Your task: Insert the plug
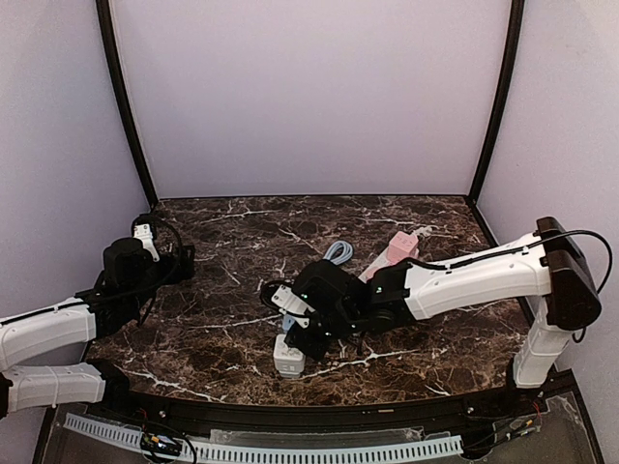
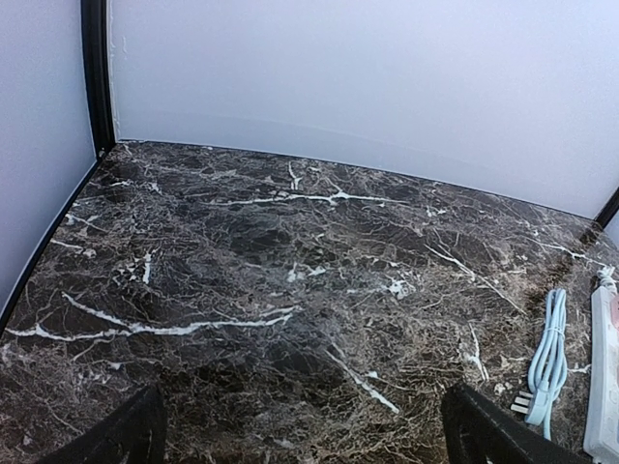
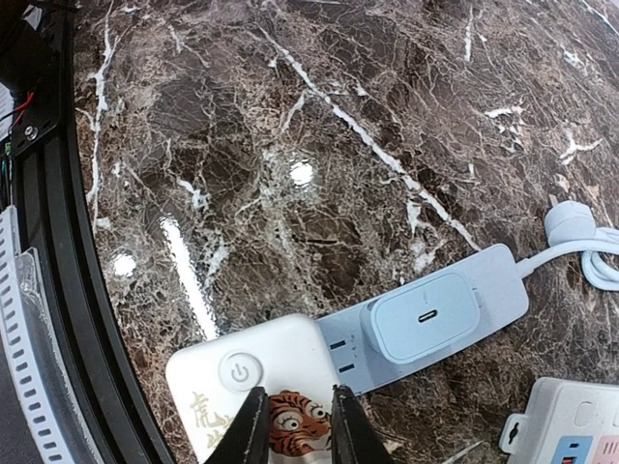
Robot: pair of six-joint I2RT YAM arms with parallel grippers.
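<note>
- Two dark fingertips (image 2: pixel 131 435) of the left gripper (image 2: pixel 309 440) show at the bottom corners of its wrist view. They are spread wide with nothing between them, over bare marble near the left edge of the bench (image 1: pixel 242 232).
- Ahead of that gripper, toward the right side of the bench, a pale blue cable (image 2: pixel 549 353) lies folded in a loose loop. The pronged end of the cable rests on the marble.
- By the near edge, about halfway along it, lies a pale socket strip (image 3: pixel 493 280). Its length runs from the near edge toward the far one.
- The plug, a white block, sits on the strip's end (image 3: pixel 290 348) nearest that edge and carries a round mark and a small tiger drawing.
- The strip's own switch, a pale blue raised part with a slot mark in its top face, is just beyond the plug. The plug's prongs are out of sight.
- The right arm reaches from the right edge across to this strip. The right gripper (image 3: pixel 296 435) hangs over the tiger drawing, right above the plug.
- Its fingers are drawn close together with a narrow gap between them, and they grip nothing. The pictures do not show whether the tips touch the plug.
- Further right and toward the far edge lies a second strip (image 1: pixel 392 253), pink on top in the overhead view. One white corner of it shows blue and pink sockets in the right wrist view.
</note>
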